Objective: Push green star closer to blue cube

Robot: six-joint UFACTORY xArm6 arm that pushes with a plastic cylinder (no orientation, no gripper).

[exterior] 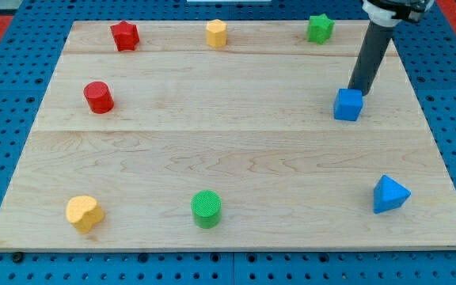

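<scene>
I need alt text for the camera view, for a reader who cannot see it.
My tip stands just behind the blue cube at the right of a pale wooden board, with the green star above near the top edge. Six other coloured blocks lie scattered around the board.

No text, label, brand, number or sign could be read anywhere in the camera view: the wooden board (236, 158), the coloured blocks on it and the blue pegboard (6, 79) around it all carried plain, unmarked surfaces
</scene>
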